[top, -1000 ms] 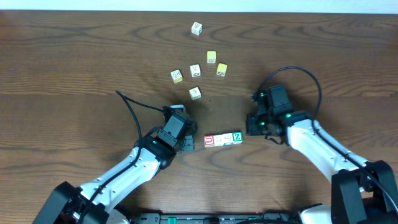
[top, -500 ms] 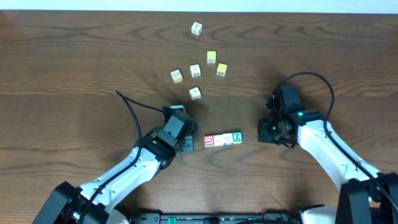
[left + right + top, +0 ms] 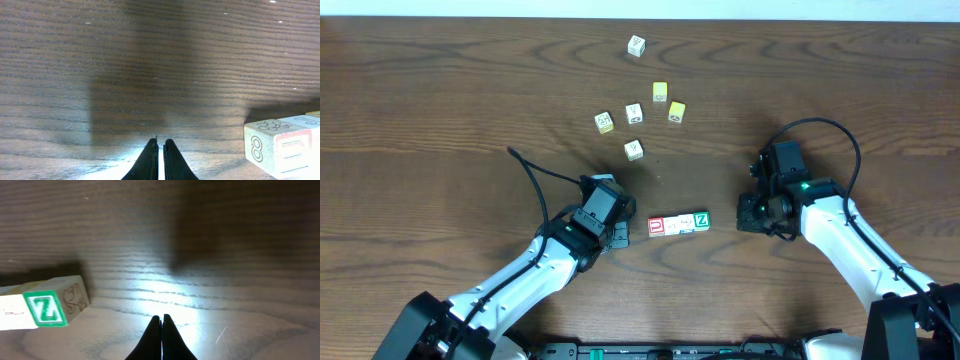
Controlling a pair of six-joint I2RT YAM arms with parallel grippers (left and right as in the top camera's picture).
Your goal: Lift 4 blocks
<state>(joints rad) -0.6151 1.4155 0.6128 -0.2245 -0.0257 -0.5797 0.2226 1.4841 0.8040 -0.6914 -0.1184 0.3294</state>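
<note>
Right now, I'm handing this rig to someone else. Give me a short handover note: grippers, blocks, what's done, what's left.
Left gripper: shut, empty, low over the table, beside the row's red end.
Right gripper: shut, empty, beside the green Z block but apart from it.
Blocks: the four blocks lie in one row between the arms, with the red-faced block at one end and the Z at the other.
Done: row lined up, nothing lifted.
Left: probably press in from both ends and lift the row together.

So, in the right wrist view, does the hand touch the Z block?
No, bare table lies between the right hand and the Z block.
</note>
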